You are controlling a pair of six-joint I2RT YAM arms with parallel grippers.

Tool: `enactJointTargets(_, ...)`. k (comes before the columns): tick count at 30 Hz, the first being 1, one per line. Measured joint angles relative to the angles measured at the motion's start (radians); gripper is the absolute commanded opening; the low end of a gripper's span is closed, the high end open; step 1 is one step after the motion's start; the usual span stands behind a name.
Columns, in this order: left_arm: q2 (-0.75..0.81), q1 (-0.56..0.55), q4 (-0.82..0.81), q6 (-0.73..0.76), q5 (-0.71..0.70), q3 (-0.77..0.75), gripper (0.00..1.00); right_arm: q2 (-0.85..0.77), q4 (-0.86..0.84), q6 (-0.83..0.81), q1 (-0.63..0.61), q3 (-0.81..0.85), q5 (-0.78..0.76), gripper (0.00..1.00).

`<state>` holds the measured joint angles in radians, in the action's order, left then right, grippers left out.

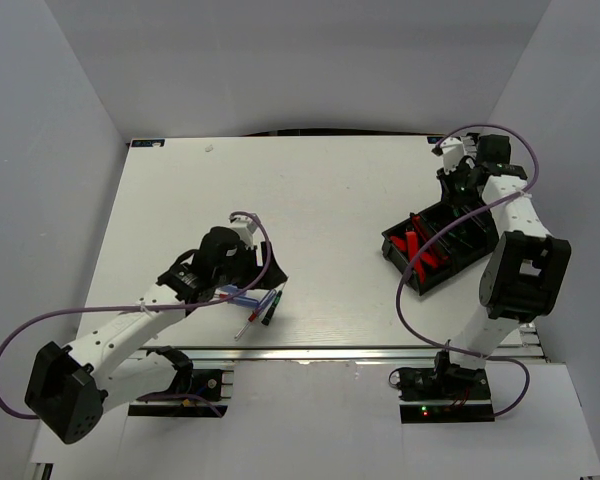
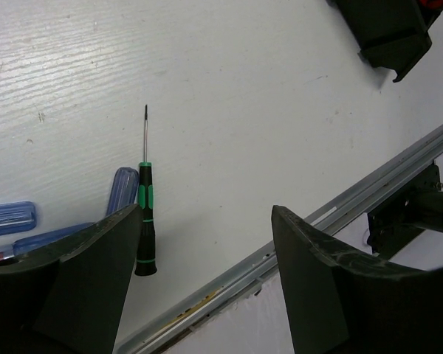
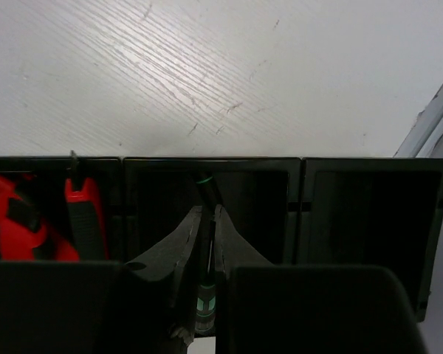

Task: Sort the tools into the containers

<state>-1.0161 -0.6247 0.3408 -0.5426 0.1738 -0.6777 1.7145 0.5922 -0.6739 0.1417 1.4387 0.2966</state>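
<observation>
**Light, thin drivers — take them by the handle**

At the near edge of the table (image 2: 244,88), the left gripper (image 2: 207,221) hangs spread wide, a black-green screwdriver (image 2: 145,221) lying flat just beside one finger, with blue-handled screwdrivers (image 2: 122,190) next to it. It looks light, stiff and ready to roll; the green-banded handle is the likely place to pinch. Farther back, the right gripper (image 3: 208,214) pinches a second black-green screwdriver (image 3: 203,299) over the middle bin (image 3: 207,159), and red knives (image 3: 85,214) lie in the neighbouring bin (image 3: 29,159). Most of its shaft is hidden — its depth in the bin is unclear.
</observation>
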Motion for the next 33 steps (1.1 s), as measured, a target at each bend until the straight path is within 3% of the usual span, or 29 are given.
enactJointTargets(1, -0.006, 0.000, 0.002, 0.000, 0.000, 0.000, 0.81, 0.014, -0.005, -0.003, 0.002, -0.002, -0.005, 0.04)
enactJointTargets(2, -0.013, 0.000, 0.004, 0.000, 0.000, 0.000, 0.80, 0.029, -0.008, -0.006, 0.006, -0.002, -0.009, 0.18)
enactJointTargets(5, -0.039, 0.000, 0.010, 0.000, 0.000, 0.003, 0.78, 0.063, -0.019, -0.011, 0.016, -0.003, -0.016, 0.38)
enactJointTargets(7, -0.057, 0.000, 0.013, -0.001, 0.000, 0.010, 0.76, 0.074, -0.019, -0.011, 0.023, -0.003, -0.018, 0.43)
enactJointTargets(15, -0.164, 0.000, 0.048, 0.003, 0.001, 0.010, 0.70, 0.076, -0.009, -0.007, 0.042, 0.024, 0.019, 0.49)
enactJointTargets(20, -0.244, -0.005, 0.082, 0.014, -0.007, -0.024, 0.63, 0.075, 0.137, -0.088, 0.044, 0.159, 0.230, 0.62)
enactJointTargets(26, -0.357, -0.049, 0.111, 0.042, -0.032, -0.107, 0.48, 0.013, 0.257, -0.185, -0.021, 0.157, 0.444, 0.63)
enactJointTargets(33, -0.430, -0.117, 0.153, 0.056, -0.066, -0.153, 0.45, -0.042, 0.297, -0.196, -0.105, 0.082, 0.541, 0.63)
